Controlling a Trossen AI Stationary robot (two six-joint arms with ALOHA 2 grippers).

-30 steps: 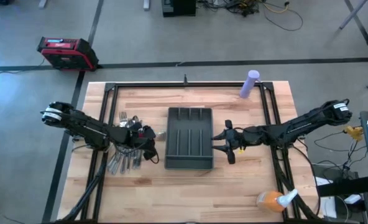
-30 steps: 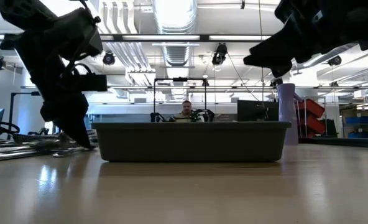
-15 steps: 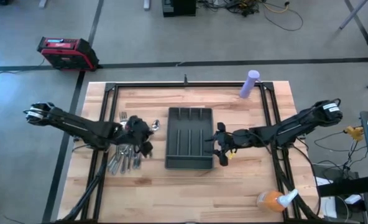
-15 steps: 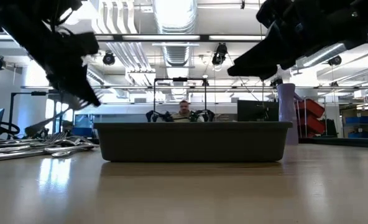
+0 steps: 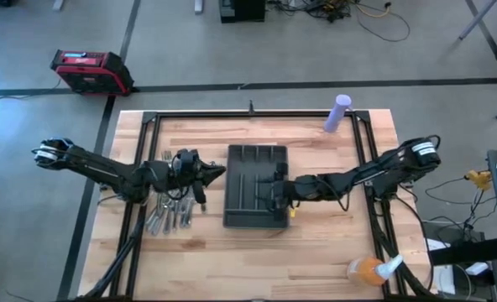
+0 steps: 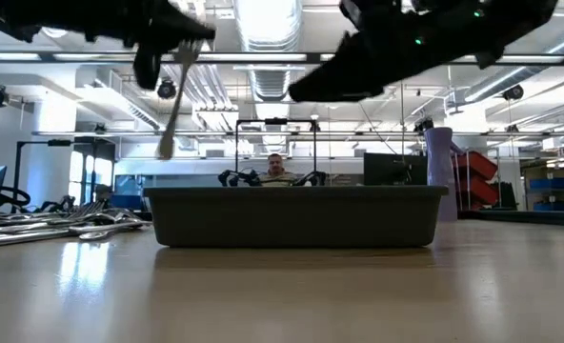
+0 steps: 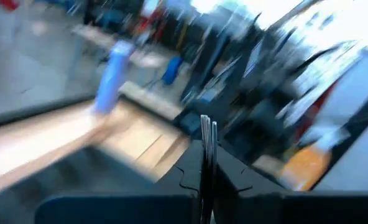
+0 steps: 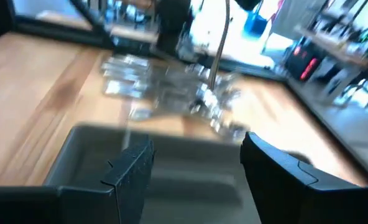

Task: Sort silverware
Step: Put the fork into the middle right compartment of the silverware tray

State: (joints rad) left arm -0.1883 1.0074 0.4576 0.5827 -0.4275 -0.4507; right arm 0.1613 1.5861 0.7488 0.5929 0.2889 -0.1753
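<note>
My left gripper [image 5: 200, 174] hangs left of the dark tray [image 5: 244, 220] and above the pile of silverware [image 5: 169, 210], shut on one slim silver piece, a fork [image 6: 177, 95] by its look. The pile lies flat on the wooden table and also shows in the low view [image 6: 63, 227] and the right wrist view [image 8: 171, 87]. My right gripper [image 5: 278, 195] is open above the tray's right side, with nothing between its fingers [image 8: 134, 165]. My left gripper pinches the fork between its two shut fingers; in the wrist view the thin metal edge [image 7: 207, 134] sticks out past the fingertips. The fork is lifted clear of the table and hangs tilted, its free end [image 6: 165, 148] lowest.
A purple cylinder [image 5: 338, 113] stands at the far right of the table and an orange bottle [image 5: 366, 270] at the near right corner. Black frame rails [image 5: 362, 159] run along the table's sides. A person [image 6: 280, 170] sits beyond the tray.
My left gripper has risen from the pile, tipped toward level, and now carries the fork clear of the table. My right gripper has moved toward the table's left edge, from beside the tray to above its right side.
</note>
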